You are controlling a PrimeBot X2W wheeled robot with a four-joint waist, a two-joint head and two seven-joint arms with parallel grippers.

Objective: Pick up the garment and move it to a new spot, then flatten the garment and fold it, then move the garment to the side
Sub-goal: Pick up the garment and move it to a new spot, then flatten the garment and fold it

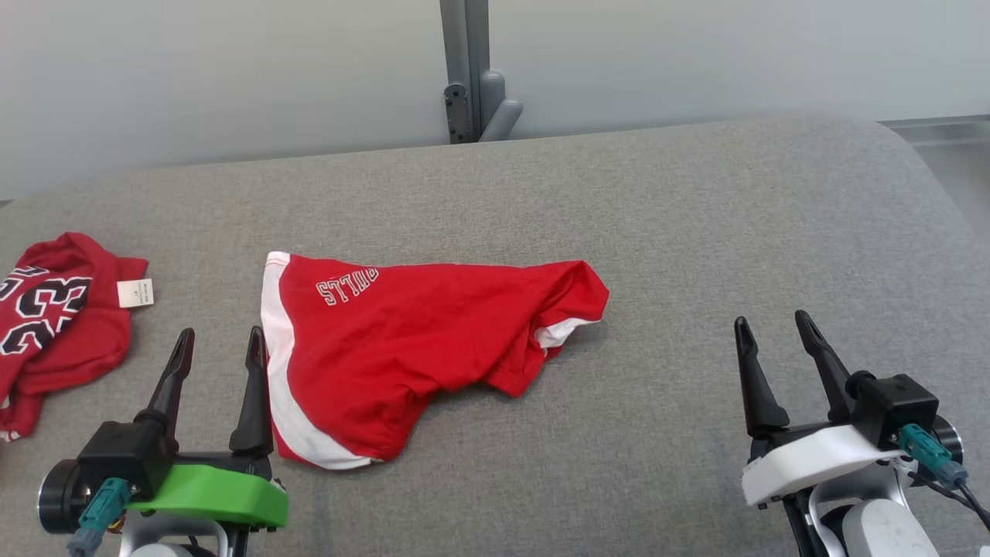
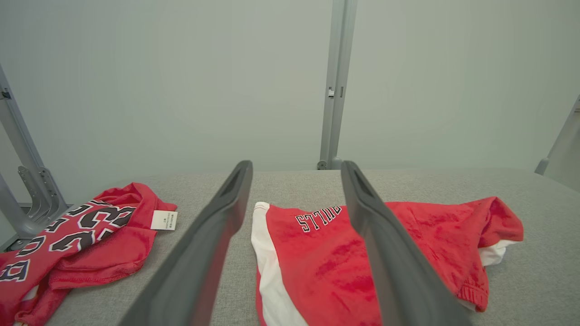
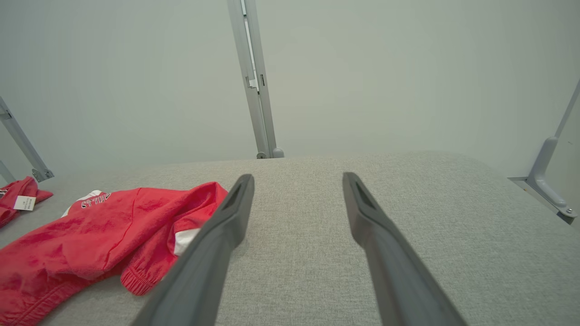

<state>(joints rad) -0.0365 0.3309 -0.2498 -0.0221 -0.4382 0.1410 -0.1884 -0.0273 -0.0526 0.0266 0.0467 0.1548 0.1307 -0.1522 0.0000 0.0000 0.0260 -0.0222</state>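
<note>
**Head view.**
- Red shorts [image 1: 402, 348], white side stripe, lettering upside down. They lie rumpled at the middle of the grey padded table [image 1: 696, 232], somewhat toward its left edge.
- Red jersey [image 1: 54, 325], black-and-white numerals, white label [image 1: 135, 293]. It is bunched at the table's left edge, apart from the shorts.
- My left gripper [image 1: 220, 334], near edge, fingers spread, nothing between them. The inner finger stands just beside the shorts' white stripe; I cannot tell whether it touches.
- My right gripper [image 1: 771, 319], toward the near right corner, fingers spread and empty, well apart from the shorts.
- Grey post [image 1: 464, 70], upright beyond the far edge.

**Left wrist view.**
- My two fingers [image 2: 226, 217] stand wide apart. The shorts lie beyond and under the right-hand finger, and the jersey is off to the left.

**Right wrist view.**
- Fingers wide apart over bare grey cloth. The shorts lie to the left, a cuffed hem nearest the left-hand finger.
</note>
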